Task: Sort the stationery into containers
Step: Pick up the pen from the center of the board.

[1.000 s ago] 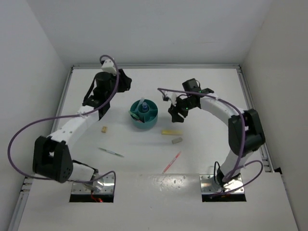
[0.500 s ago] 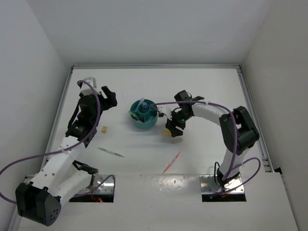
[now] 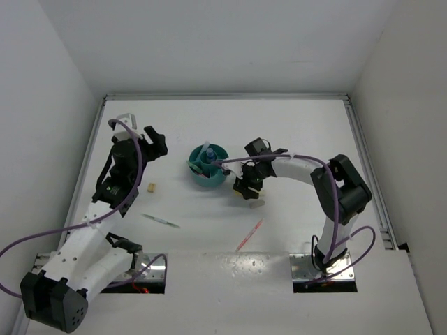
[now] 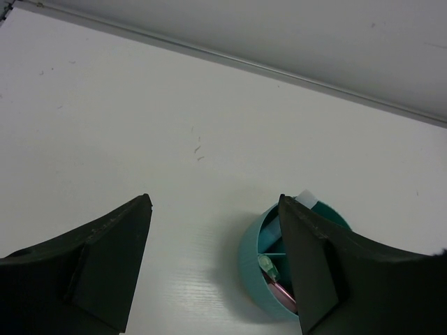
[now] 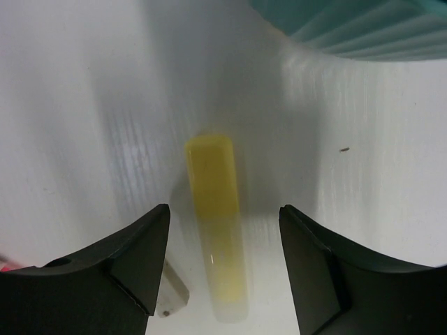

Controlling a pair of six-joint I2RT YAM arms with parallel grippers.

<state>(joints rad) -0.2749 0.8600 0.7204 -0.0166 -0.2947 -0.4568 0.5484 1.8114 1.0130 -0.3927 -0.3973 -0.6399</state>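
Note:
The round teal tub (image 3: 208, 167) stands mid-table with a blue-capped bottle (image 3: 207, 151) upright inside. Its wall (image 4: 249, 262) shows beside my left gripper's right finger, with a mint-green item (image 4: 267, 266) in one compartment. My left gripper (image 3: 154, 142) (image 4: 213, 202) hangs open and empty left of the tub. My right gripper (image 3: 246, 187) (image 5: 223, 209) is open, low over the table, its jaws on either side of a yellow stick (image 5: 216, 209) without touching it. A grey block (image 5: 173, 293) (image 3: 258, 204) lies beside that stick.
A tan block (image 3: 151, 187) lies left of the tub. A thin white pen (image 3: 160, 220) and a red pen (image 3: 249, 235) lie nearer the arm bases. The tub's rim (image 5: 349, 28) is just beyond the yellow stick. Raised rails edge the table.
My left arm pulled back from the far side to the left of the tub and its jaws opened. My right gripper came down toward me over the yellow stick, opening wider.

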